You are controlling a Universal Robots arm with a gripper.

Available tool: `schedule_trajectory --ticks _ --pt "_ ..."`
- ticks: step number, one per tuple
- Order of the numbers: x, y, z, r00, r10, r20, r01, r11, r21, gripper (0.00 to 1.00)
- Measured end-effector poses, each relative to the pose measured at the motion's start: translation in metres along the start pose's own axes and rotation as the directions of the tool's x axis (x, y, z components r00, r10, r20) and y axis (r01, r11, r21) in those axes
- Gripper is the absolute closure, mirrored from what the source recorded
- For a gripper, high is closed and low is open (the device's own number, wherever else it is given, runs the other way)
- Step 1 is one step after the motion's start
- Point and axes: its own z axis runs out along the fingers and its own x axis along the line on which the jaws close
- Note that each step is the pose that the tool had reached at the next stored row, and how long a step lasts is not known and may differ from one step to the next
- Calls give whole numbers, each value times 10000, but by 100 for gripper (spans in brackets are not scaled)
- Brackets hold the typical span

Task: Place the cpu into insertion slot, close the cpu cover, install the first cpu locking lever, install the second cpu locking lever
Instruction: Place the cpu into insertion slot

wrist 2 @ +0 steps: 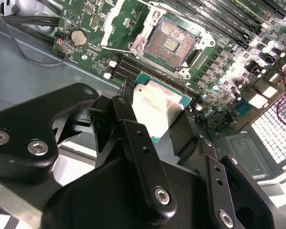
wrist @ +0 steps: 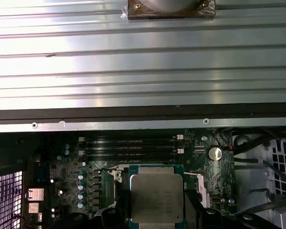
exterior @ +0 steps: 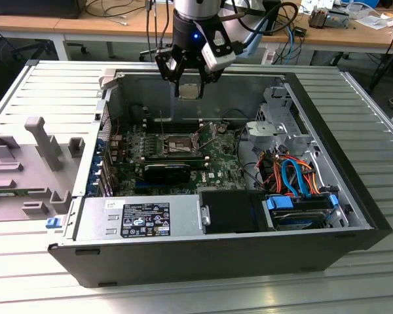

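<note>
The big computer case (exterior: 183, 258) lies open. On its green motherboard (exterior: 132, 149) the insertion slot (wrist 2: 169, 44) is bare. My gripper (exterior: 188, 84) hangs above it, fingers (wrist 2: 128, 119) pinched on the cpu (wrist 2: 155, 102). I think all four steps are left to do.

We find the cpu (exterior: 188, 90) (wrist 2: 155, 107) (wrist: 157, 198), 1 flat square chip with a silver-grey top and green edge. It is clamped level between the fingers of the gripper (exterior: 189, 84), in the air, clear of the slot (exterior: 180, 142) (wrist 2: 170, 44) and not seated. The slot is square with a dark centre and silver rim, and lies uncovered. The cover (wrist 2: 109, 26) appears swung open at 1 side of it.
</note>
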Motion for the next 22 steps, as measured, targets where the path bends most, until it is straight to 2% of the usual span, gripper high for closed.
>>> schedule_trajectory --ticks 22 --pt "-1 -16 39 10000 0 0 0 10000 0 46"
